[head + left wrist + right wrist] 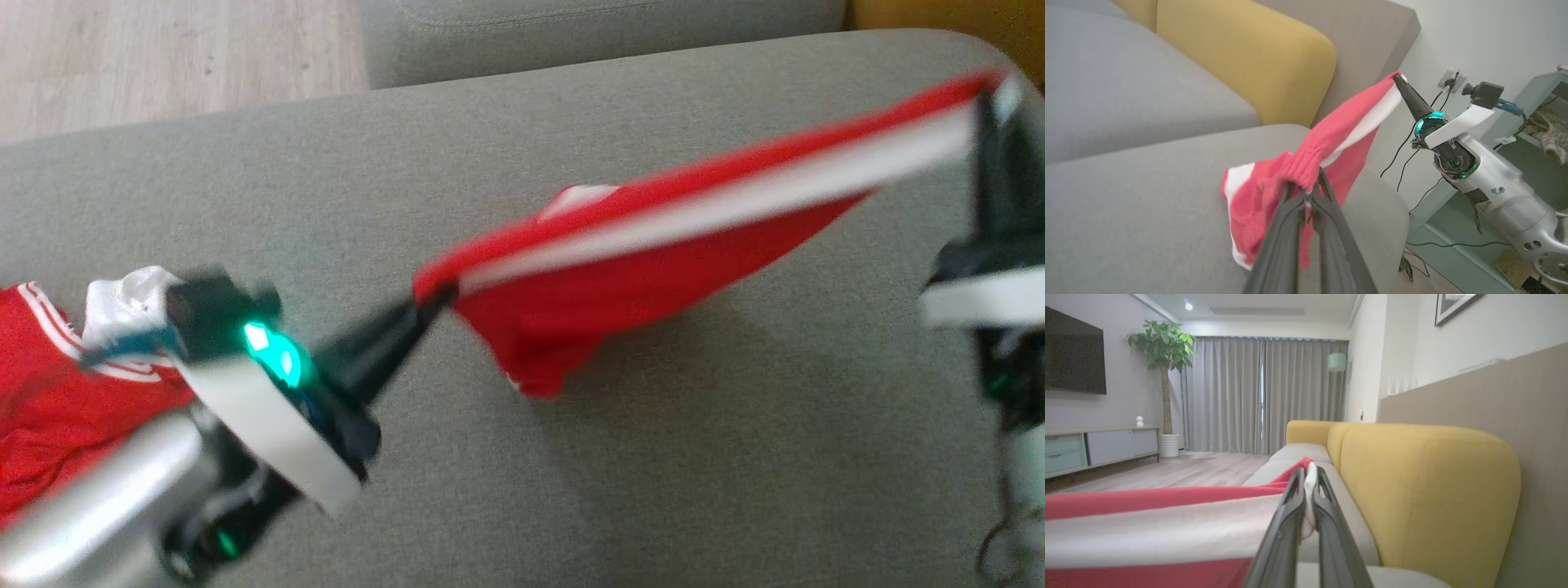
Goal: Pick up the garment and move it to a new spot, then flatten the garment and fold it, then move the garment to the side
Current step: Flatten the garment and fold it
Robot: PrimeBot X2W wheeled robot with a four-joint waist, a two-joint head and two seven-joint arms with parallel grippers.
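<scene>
Now my left hand (434,300) and right hand (986,94) both clench the red garment (653,269), stretched above the sofa (571,490). It is light and limp; I judge the waistband (1306,159) gives the firmest hold.

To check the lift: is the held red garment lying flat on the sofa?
No, left end effector and right end effector stretch the red garment above the sofa.

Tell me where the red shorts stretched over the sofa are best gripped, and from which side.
Probably the two ends of the edge bearing the white stripe, each gripper from its own side. The red shorts hang taut that way: left gripper shut on the gathered waistband, right gripper shut on the far end, the rest drooping freely above the sofa.
</scene>
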